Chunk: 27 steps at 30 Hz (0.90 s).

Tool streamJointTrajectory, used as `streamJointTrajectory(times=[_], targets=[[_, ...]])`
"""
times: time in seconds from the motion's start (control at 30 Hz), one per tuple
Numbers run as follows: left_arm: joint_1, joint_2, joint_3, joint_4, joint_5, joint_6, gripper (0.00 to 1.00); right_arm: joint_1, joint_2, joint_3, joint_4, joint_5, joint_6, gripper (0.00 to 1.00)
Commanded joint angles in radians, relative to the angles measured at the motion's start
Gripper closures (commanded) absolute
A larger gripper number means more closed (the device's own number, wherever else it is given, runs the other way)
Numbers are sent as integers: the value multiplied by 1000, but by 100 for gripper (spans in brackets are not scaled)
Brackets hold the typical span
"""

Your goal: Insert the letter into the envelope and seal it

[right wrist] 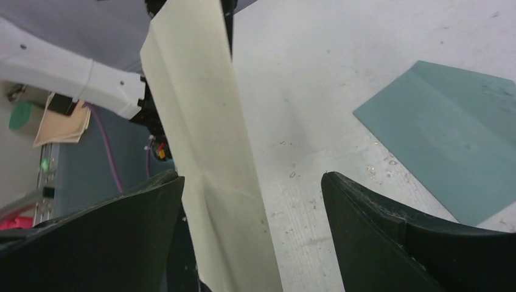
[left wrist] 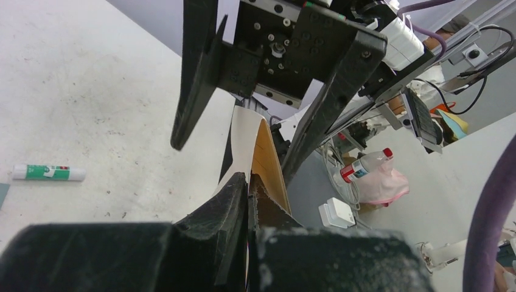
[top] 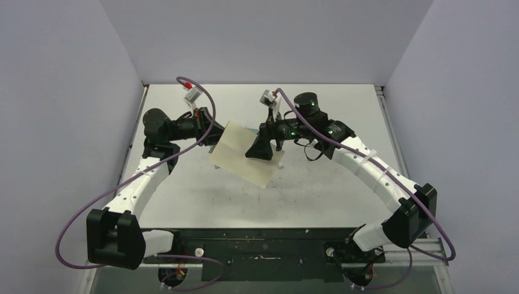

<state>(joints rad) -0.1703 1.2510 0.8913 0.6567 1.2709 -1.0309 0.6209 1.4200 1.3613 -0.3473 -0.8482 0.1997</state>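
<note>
While left jaws clench the letter point(top: 235, 152), right jaws released, glue stick point(left wrist: 48, 173) label unreadable.

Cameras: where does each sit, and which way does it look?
Top external: above, behind the robot, looking down at the table; left arm and right arm show, meeting at the letter.
Left wrist: on the left arm, looking along the shut left claw pinching the letter, toward the open right claw.
Right wrist: on the right arm, looking between its open fingers at the letter, envelope beyond.
Shared: all show the letter.
</note>
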Motion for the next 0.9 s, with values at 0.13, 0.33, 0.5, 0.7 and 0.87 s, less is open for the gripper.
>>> streamJointTrajectory(times=[0.13, 0.33, 0.5, 0.7, 0.87], targets=[[2, -27, 1, 31, 41, 33, 100, 10, -2, 41, -30, -150, -26, 31], [2, -47, -5, -6, 48, 71, 100, -38, -36, 2, 44, -210, 49, 37], [2, -50, 0, -11, 39, 71, 100, -36, -18, 1, 46, -211, 67, 67], [37, -60, 24, -130, -33, 139, 69, -42, -25, 7, 49, -148, 74, 95], [120, -73, 75, -502, -287, 314, 35, -118, -54, -35, 102, 5, 145, 95]])
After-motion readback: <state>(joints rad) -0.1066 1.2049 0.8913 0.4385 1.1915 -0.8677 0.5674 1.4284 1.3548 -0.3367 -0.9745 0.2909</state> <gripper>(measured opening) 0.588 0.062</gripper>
